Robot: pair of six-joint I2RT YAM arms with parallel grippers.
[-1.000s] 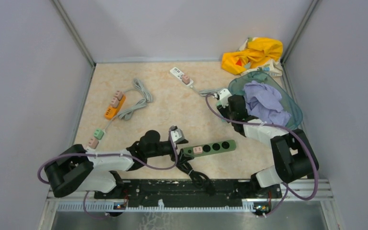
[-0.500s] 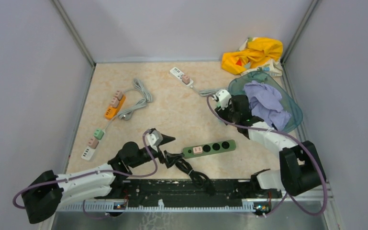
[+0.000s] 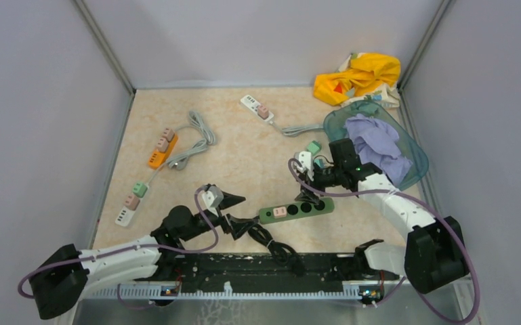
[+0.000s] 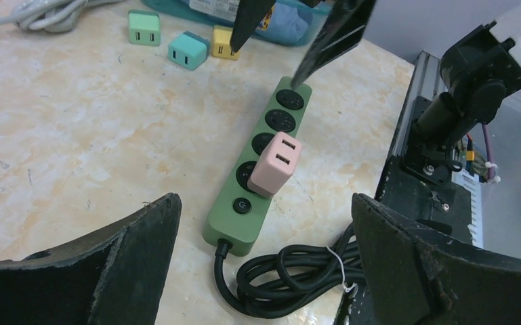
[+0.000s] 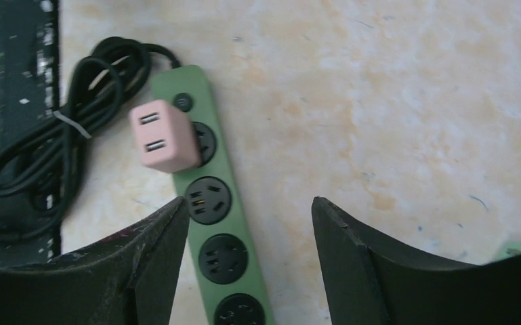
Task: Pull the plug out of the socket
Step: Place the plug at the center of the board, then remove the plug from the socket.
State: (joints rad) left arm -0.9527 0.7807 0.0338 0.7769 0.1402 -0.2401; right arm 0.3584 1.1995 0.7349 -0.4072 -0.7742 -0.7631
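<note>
Left gripper (image 3: 237,211) hovered at the cord end of the green strip (image 3: 297,209), jaws spread wide and empty, the strip framed between them in its wrist view. Right gripper (image 3: 315,189) hung over the strip's far end, jaws partly apart, holding nothing. Pink plug (image 4: 275,162) was seated in the socket nearest the switch; the three sockets beyond it were bare. Strip lay flat on the tabletop (image 4: 74,135), black cord (image 4: 291,277) coiled by its near end.

Judgement: not yet gripped. The strip looked light and would lift with the plug unless pinned, so the right gripper should press down on the bare sockets. The left should pinch the plug's flat sides, low, and pull straight along the pins without rocking.
</note>
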